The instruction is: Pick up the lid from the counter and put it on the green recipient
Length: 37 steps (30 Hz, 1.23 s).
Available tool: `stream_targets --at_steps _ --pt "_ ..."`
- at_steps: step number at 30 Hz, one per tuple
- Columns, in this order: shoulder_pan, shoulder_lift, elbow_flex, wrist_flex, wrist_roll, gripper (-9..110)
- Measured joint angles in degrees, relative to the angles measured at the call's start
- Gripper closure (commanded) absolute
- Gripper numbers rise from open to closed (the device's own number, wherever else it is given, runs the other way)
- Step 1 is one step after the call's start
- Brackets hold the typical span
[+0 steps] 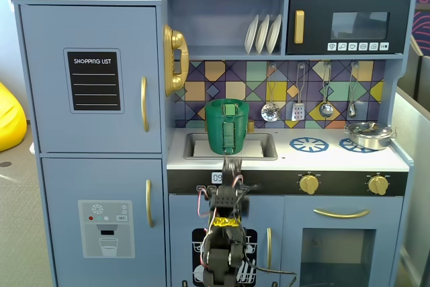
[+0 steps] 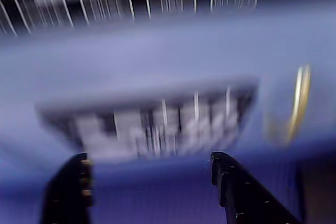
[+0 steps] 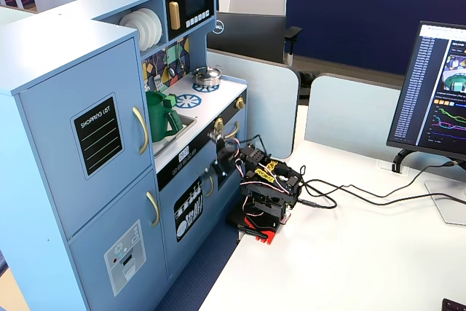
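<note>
The green recipient (image 1: 227, 129) stands in the sink of the toy kitchen; it also shows in a fixed view (image 3: 160, 116). The green lid (image 1: 228, 107) rests on its top with its light-green handle showing, and it also shows in a fixed view (image 3: 168, 99). My gripper (image 1: 232, 166) is blurred, low in front of the counter edge, below and apart from the pot. In the wrist view my gripper (image 2: 149, 161) is open and empty, facing the blurred blue cabinet front. It also shows in a fixed view (image 3: 218, 156).
A shiny silver pot (image 1: 368, 134) sits on the right burner. The sink (image 1: 259, 146) holds the green pot. A gold door handle (image 2: 298, 103) is at the right of the wrist view. A monitor (image 3: 437, 96) and cables (image 3: 349, 193) lie on the white table.
</note>
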Motion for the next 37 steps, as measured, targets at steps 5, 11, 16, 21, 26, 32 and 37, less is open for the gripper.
stream_targets --at_steps 5,11,16,21,26,32,37 --pt "-2.5 1.2 6.4 8.8 3.0 94" --pt "-4.7 2.6 6.9 21.9 2.9 93" --pt "-6.4 2.9 6.9 23.5 4.3 92" --pt "-5.6 2.9 6.9 23.4 4.8 92" --pt "-4.4 2.9 6.9 23.4 4.8 92" --pt "-4.5 2.9 6.9 23.4 4.8 92" --pt "-4.4 2.9 6.9 23.4 4.8 92"
